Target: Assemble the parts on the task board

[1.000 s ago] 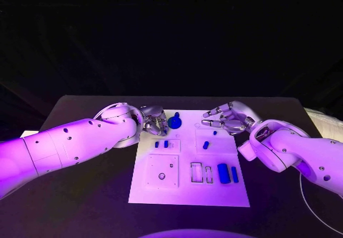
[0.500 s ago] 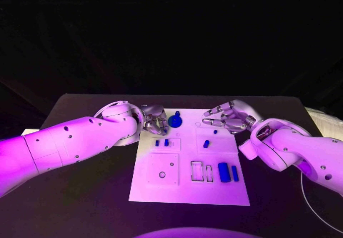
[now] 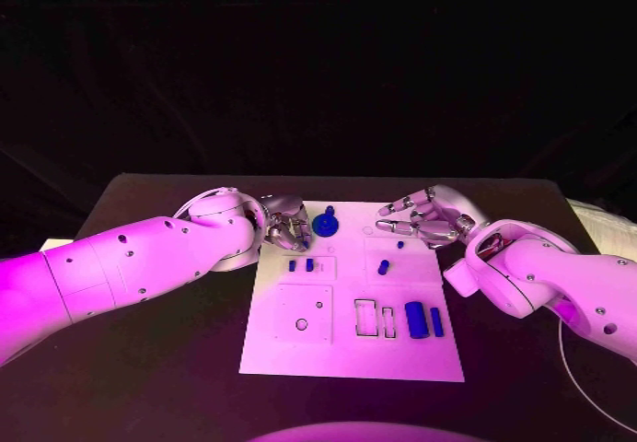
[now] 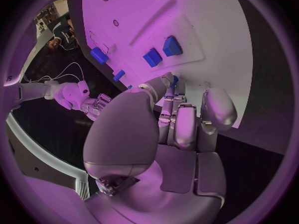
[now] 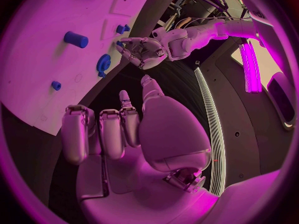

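We can't tell whether the left hand (image 3: 284,226) touches the round blue part (image 3: 325,225) beside it. Small part (image 3: 399,245) near the right hand (image 3: 422,219): too small to identify.

Open board (image 3: 348,354) (near half); blue disc (image 3: 327,224) lying flat between hands

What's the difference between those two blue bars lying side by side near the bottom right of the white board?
The wider blue bar is thicker and a bit longer than the slim blue bar. The wider one lies nearer the empty rectangular slots; the slim one lies nearer the task board's right edge. Both are blue, lie flat and parallel, and neither hand touches them.
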`<action>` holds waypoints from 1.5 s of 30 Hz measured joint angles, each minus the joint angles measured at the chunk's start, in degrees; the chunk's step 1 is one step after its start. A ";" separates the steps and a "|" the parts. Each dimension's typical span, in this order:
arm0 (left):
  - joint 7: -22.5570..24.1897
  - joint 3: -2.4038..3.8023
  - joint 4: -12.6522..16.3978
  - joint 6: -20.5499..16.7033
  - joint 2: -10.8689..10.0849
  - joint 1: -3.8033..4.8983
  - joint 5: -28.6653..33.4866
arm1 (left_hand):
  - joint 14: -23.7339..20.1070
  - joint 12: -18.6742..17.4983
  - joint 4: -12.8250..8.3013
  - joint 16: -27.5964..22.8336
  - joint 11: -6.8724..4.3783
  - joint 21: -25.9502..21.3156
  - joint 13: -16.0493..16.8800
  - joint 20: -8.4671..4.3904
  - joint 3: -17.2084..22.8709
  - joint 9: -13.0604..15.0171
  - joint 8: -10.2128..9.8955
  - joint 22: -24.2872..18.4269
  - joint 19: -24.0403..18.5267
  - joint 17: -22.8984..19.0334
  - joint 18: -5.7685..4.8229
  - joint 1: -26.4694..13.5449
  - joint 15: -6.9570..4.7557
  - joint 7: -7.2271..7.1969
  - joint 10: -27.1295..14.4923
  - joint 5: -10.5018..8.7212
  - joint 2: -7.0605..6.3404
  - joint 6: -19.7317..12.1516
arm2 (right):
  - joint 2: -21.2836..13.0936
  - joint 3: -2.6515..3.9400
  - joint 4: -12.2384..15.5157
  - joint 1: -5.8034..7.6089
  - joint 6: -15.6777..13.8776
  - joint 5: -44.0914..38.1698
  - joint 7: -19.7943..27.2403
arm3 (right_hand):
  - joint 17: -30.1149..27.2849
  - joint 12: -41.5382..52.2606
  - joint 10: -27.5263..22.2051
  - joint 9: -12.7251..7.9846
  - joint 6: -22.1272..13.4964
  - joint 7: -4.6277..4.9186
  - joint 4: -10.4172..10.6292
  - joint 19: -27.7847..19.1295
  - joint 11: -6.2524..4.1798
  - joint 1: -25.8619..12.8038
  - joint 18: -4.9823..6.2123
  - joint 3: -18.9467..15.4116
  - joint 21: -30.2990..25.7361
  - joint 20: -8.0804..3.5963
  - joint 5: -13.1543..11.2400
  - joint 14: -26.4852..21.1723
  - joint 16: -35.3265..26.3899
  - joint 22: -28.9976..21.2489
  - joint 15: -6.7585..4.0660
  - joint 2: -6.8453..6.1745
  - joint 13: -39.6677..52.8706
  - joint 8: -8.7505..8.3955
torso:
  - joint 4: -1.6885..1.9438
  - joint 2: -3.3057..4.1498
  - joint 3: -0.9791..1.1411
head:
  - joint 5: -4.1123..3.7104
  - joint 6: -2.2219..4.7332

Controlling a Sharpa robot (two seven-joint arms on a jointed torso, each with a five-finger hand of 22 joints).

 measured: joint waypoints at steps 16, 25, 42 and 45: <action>-0.35 0.03 0.10 0.28 0.00 0.04 0.17 | 0.02 -1.47 0.00 0.29 0.21 0.25 0.05 0.00 0.00 -0.47 -1.10 0.18 0.00 -0.05 0.01 -1.07 0.02 0.72 -0.21 0.00 -0.62 -0.76 | 0.20 0.00 -0.13 -0.01 -0.03 -0.01 0.10 | -0.01 0.05 0.00 -0.01 0.00 0.00 0.00 0.00 0.00 0.00 0.00 0.00 -0.02 0.00 0.02 0.00 0.00 0.00 0.00 0.00 0.57 0.00 | 0.01 0.04 0.05 | -0.04 -0.19; -0.58 -0.05 0.08 0.63 -0.06 -0.02 0.72 | 0.19 -3.14 -0.23 0.29 1.02 -0.62 -0.11 0.42 1.04 -2.79 -4.09 -0.14 0.00 -0.92 0.00 -1.64 0.63 1.23 -1.03 0.03 -1.19 -6.57 | 0.19 0.00 -0.18 -0.01 -0.05 -0.01 0.10 | 0.03 0.06 0.00 -0.01 0.00 0.00 0.00 0.00 0.00 0.00 0.00 0.00 -0.22 0.00 0.23 0.00 0.00 0.00 0.00 0.00 0.57 0.00 | 0.03 0.01 0.04 | -0.08 -0.29; -0.92 -0.11 -0.08 0.68 -0.50 -0.06 1.83 | 0.19 -3.81 -0.16 0.28 1.18 -1.57 -0.17 0.62 1.28 -3.40 -4.09 -0.53 0.20 -1.84 0.00 -2.41 0.63 1.44 -2.04 0.03 -1.96 -7.59 | 0.25 0.00 -0.65 -0.01 -0.07 0.02 0.16 | 0.03 -0.56 0.00 -0.02 0.00 0.00 0.00 -0.64 0.00 0.00 0.00 0.00 -0.65 0.01 0.23 0.00 -0.68 -0.88 0.00 0.00 1.51 0.00 | 0.01 -0.01 0.00 | -0.01 -0.23; -1.06 -0.11 -0.38 0.68 -0.86 -0.06 2.23 | 0.06 -4.15 -0.31 0.28 1.21 -1.94 -0.27 0.82 1.42 -3.55 -4.09 -0.56 0.00 -2.11 0.00 -2.41 0.76 1.45 -2.49 0.03 -1.96 -8.01 | 0.24 -0.01 -1.13 -0.02 -0.14 0.03 0.17 | 0.03 -3.17 -1.31 -0.02 -0.07 0.07 0.00 -1.26 -0.10 0.00 0.00 0.00 -1.55 0.01 0.23 0.00 -1.81 -2.15 0.00 0.00 2.04 0.00 | 0.00 -0.03 -0.01 | -0.07 -0.20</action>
